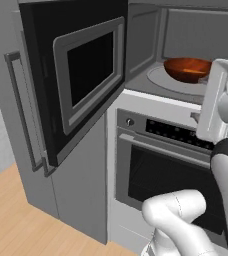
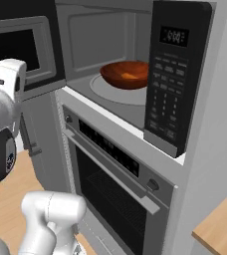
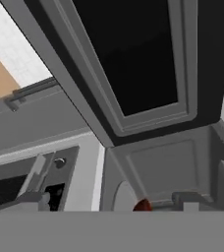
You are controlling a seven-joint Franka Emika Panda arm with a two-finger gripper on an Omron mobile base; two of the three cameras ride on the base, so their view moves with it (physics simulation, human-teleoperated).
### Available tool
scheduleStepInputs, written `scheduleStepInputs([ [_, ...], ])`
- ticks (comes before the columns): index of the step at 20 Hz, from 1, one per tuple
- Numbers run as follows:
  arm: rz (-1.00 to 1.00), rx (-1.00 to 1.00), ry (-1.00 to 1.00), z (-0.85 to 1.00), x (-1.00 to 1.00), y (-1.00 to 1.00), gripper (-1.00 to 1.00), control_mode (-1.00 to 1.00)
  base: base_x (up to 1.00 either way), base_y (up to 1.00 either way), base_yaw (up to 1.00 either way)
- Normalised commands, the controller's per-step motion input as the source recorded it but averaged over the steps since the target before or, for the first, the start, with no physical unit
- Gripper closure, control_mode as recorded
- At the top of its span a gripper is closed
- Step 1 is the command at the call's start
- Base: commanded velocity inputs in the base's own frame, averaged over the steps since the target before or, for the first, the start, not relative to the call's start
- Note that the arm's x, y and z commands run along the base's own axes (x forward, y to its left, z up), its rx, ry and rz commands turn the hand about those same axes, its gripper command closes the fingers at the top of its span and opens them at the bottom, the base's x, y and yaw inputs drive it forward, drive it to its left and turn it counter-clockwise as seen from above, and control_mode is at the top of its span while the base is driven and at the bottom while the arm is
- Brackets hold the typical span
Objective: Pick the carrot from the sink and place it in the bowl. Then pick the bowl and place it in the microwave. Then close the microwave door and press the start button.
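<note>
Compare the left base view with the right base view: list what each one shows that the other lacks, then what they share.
Left base view alone: the upper part of the tall grey cabinet's long handle and the full inner face of the microwave door, swung wide open.

Right base view alone: the microwave's black keypad panel with its display, and a wooden counter corner.

Both: the bowl on the turntable inside the microwave, the oven beneath, and the wooden floor.

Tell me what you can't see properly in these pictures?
- Carrot: an orange glint inside the bowl in the right base view, too small to be sure of.
- Keypad labels on the microwave: too small to read.
- Claw: hand view, its tips blend into the grey cavity.
- Bowl in the left base view: its right side is hidden by the arm.
</note>
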Motion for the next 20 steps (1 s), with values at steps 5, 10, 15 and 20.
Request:
scheduleStepInputs([
  [5, 0.06, 0.03, -0.03, 0.0, -1.0, 0.81, -1.0, -1.0, 0.0, 0.0, 0.0],
  [10, 0.02, 0.01, -0.04, 0.0, -0.7, 0.96, -1.0, -1.0, 0.0, 0.0, 0.0],
  [15, 0.0, 0.0, 0.0, -0.07, -0.18, 1.0, -1.0, -1.0, 0.0, 0.0, 0.0],
  [20, 0.0, 0.0, 0.0, -0.31, 0.0, 0.96, -1.0, -1.0, 0.0, 0.0, 0.0],
])
